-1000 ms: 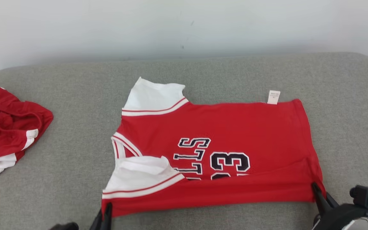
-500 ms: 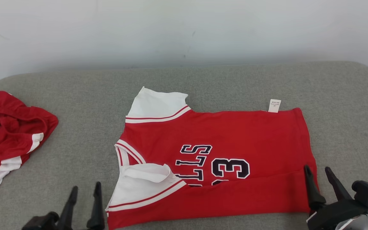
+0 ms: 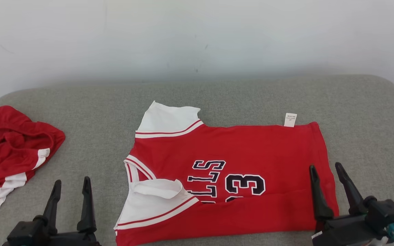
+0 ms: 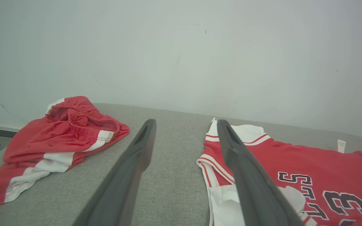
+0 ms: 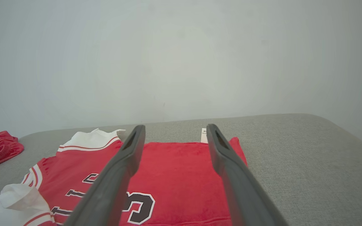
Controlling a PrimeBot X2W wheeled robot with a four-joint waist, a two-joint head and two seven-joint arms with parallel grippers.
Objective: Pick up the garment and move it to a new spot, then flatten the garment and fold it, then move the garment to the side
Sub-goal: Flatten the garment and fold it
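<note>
On gray cushion [image 3: 251, 95], red jersey [image 3: 251, 147] lies part-folded; L gripper [image 3: 72, 181] & R gripper [image 3: 325, 167] both spread wide.

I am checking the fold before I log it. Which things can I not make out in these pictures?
- Label on the shirt: its print is too small to read, head view.
- Letters and number: the lower part lies under the shirt's folded near edge, head view.
- Shorts: cut off by the left edge, head view.
</note>
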